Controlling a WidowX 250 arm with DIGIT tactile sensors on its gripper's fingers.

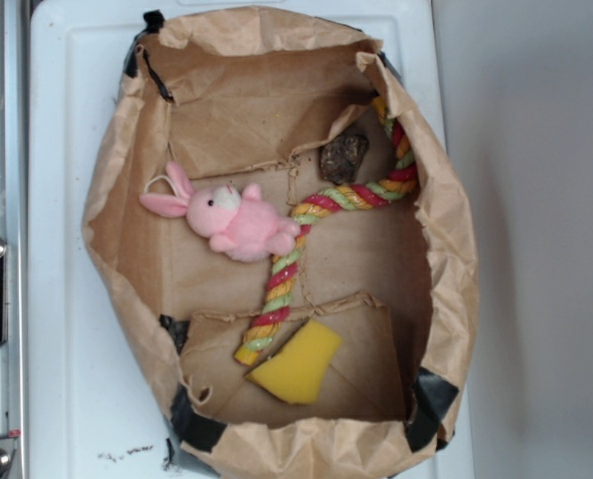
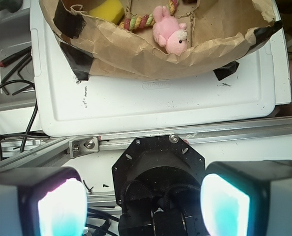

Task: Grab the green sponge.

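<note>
Green sponge [image 1: 295,365], actually yellow and wedge-shaped, lying flat on the floor of an open brown paper bag [image 1: 441,230], touching the end of a red-yellow-green rope [image 1: 295,261]. Pink plush bunny [image 1: 233,221] beside the rope's middle. Bag resting on a white worktop [image 2: 160,103]. Gripper [image 2: 142,204] well apart from the bag, jaws spread wide, holding nothing
</note>
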